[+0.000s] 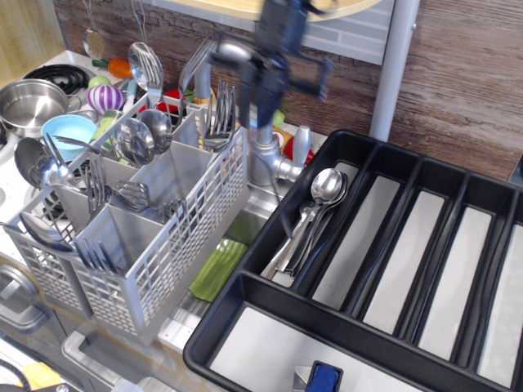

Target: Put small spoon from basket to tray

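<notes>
The gripper (263, 98) is hanging above the faucet (253, 106), between basket and tray; it is motion-blurred, so whether the jaws are apart or clamped on anything cannot be told. A thin dark line is trailing below it toward the tray, too blurred to identify as the small spoon.

The tray (270, 224) is occupying the right side, its right side and near edge cut off by the frame. Its leftmost long compartment is holding a cluster of spoons (320, 196); the other long compartments are showing bare grey liner.

The basket (176, 245) is standing left, holding forks (219, 114), large spoons (140, 135) and other cutlery upright in several compartments.
</notes>
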Controlling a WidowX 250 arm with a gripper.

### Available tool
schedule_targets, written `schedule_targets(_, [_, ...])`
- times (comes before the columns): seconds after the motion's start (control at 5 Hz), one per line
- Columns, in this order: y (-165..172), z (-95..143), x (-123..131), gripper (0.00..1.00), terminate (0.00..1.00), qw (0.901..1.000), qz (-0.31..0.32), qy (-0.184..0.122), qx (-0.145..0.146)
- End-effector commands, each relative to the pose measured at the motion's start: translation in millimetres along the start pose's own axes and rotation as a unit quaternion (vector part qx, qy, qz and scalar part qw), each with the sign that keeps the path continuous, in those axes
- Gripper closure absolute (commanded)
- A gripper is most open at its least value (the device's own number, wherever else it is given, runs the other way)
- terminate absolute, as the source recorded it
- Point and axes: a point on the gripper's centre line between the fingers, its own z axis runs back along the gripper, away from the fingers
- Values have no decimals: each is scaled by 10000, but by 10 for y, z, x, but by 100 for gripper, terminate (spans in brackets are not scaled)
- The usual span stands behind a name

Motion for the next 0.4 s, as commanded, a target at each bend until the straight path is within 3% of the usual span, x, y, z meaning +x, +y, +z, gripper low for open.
schedule_targets(0.0, [-202, -125, 37, 100, 0, 9971, 381, -634, 179])
schedule_targets(0.2, [-267, -311, 150, 100, 100, 9964, 416, -722, 171])
